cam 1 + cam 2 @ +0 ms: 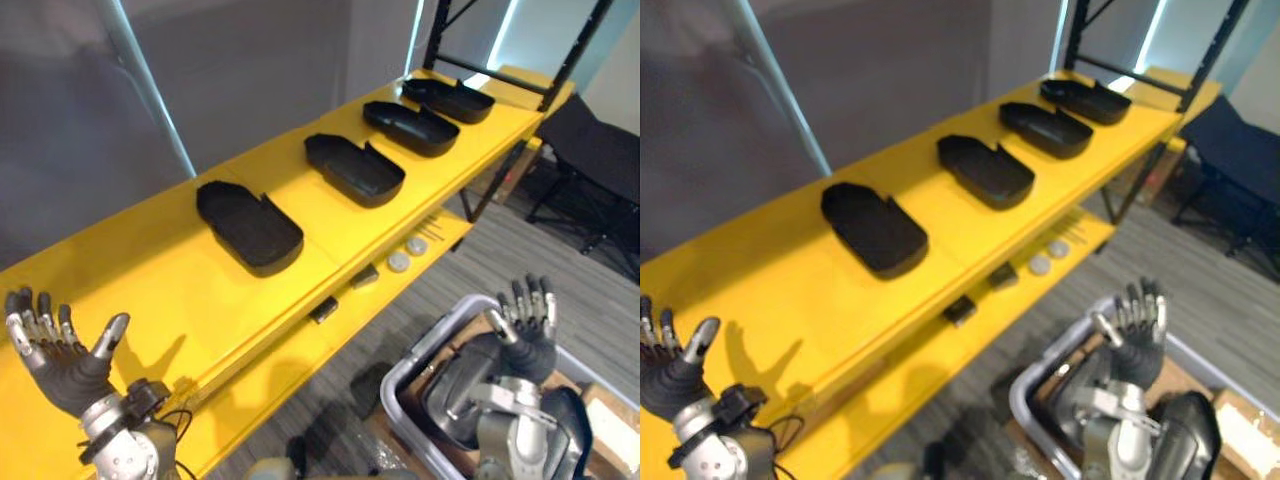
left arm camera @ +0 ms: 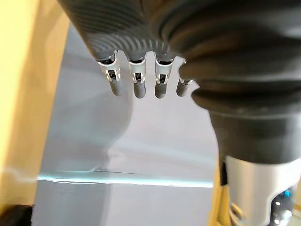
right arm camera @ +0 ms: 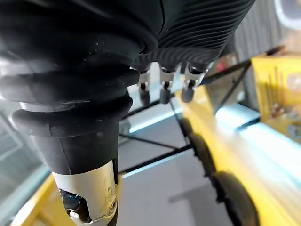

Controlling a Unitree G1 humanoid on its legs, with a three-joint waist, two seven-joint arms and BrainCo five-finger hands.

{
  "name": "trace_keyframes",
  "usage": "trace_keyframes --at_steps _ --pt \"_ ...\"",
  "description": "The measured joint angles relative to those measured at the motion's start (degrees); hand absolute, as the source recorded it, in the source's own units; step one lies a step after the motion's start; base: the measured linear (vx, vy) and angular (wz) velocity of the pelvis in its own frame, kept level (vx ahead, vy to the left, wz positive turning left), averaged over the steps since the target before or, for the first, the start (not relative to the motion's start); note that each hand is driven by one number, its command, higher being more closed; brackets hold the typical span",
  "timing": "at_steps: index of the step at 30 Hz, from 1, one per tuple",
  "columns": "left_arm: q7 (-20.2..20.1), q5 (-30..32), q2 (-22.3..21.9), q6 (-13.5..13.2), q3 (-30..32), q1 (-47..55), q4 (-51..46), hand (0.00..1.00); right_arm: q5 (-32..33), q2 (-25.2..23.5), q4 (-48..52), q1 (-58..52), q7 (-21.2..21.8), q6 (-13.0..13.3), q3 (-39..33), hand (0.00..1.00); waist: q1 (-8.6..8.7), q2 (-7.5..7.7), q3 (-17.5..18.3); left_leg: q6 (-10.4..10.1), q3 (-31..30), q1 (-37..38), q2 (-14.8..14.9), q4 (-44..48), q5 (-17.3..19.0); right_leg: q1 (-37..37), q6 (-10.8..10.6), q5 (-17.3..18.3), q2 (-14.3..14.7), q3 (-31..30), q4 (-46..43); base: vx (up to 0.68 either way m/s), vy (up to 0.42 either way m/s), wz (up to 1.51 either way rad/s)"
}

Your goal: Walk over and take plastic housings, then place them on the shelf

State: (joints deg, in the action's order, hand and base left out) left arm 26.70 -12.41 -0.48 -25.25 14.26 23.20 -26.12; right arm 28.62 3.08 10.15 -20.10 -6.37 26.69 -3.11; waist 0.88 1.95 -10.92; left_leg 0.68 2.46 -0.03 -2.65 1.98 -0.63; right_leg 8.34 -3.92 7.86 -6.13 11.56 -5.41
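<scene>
Four black plastic housings lie in a row on the top board of the yellow shelf (image 1: 150,280), all hollow side up and well apart from each other. The first housing (image 1: 250,228) is nearest the robot, then come the second housing (image 1: 355,170), the third housing (image 1: 410,128) and the fourth housing (image 1: 448,100), which lies by the black rack upright (image 1: 440,30). Each has its long axis across the board, from the back edge towards the front edge, at a slight slant. They lie roughly parallel, each with its rounded end towards the front edge.

The left hand (image 1: 55,360) is raised over the near end of the top board, palm forward. Its fingers (image 2: 136,82) are straight and spread, the thumb is held apart, and it holds nothing. The right hand (image 1: 528,330) is up above the rim of a grey bin (image 1: 440,335) on the floor beside the shelf. Its fingers (image 3: 162,89) are also straight, and it is empty too.

On the lower board (image 1: 300,350) lie two pale round discs (image 1: 398,262) close together and two small dark blocks (image 1: 323,311) further along. A black chair (image 1: 590,160) stands beyond the far end of the shelf
</scene>
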Motion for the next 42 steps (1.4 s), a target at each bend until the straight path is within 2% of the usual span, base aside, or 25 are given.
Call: trace_keyframes --at_steps 12,17,23,28,31,42 --pt "0.19 -0.04 0.15 0.16 -5.37 -1.86 0.02 0.00 -0.29 -0.54 -1.74 -0.04 -0.15 0.00 1.12 0.00 0.25 0.82 0.12 0.27 1.18 1.05 -0.35 -1.81 -0.36 -0.35 -0.14 -0.24 -0.53 -0.87 -0.09 0.01 0.003 -0.04" --pt "-0.87 -0.40 0.20 0.22 -6.66 -1.82 0.15 0.00 -3.78 -0.50 -1.77 -0.40 -0.81 0.00 1.14 0.00 0.34 0.83 0.08 0.29 1.39 1.83 -0.40 -1.83 -0.34 -0.27 0.35 0.09 -0.71 -0.96 -1.17 -0.01 -0.001 -0.02" --pt "-1.57 -0.02 1.92 0.20 -9.49 -1.89 0.21 0.00 -4.71 -0.41 -1.77 -0.74 -1.67 -0.03 1.15 0.00 0.86 0.67 -0.14 0.15 1.63 1.95 -0.36 -2.60 -0.88 -0.84 0.59 0.41 -0.72 -1.03 -1.07 -0.03 -0.008 -0.03" --pt "-1.80 0.13 2.37 0.23 -10.30 -2.28 0.21 0.00 -4.40 -0.38 -1.77 -1.02 -2.23 -0.02 1.08 0.00 1.73 0.44 -0.37 0.43 3.02 2.04 -0.16 -2.59 -1.03 -1.41 0.07 0.07 -0.68 -2.36 -1.07 0.01 -0.003 -0.13" --pt "-1.33 1.96 2.42 0.33 -10.53 -3.78 0.21 0.00 -4.66 -0.39 -1.76 -1.03 -2.24 -0.02 1.06 0.00 2.06 0.95 -0.72 0.43 3.12 2.05 -0.14 -2.54 -1.03 -1.48 0.03 0.05 -0.67 -2.49 -1.07 0.01 -0.001 -0.01" --pt "-0.58 2.12 2.46 0.77 -10.53 -4.01 0.30 0.00 -7.19 0.60 -1.70 -0.54 -2.37 -0.03 1.13 0.00 2.21 0.73 -1.21 0.47 3.04 2.17 -0.12 -2.14 -0.98 -1.26 0.11 0.12 -0.67 -2.46 -1.30 0.00 0.000 0.00"
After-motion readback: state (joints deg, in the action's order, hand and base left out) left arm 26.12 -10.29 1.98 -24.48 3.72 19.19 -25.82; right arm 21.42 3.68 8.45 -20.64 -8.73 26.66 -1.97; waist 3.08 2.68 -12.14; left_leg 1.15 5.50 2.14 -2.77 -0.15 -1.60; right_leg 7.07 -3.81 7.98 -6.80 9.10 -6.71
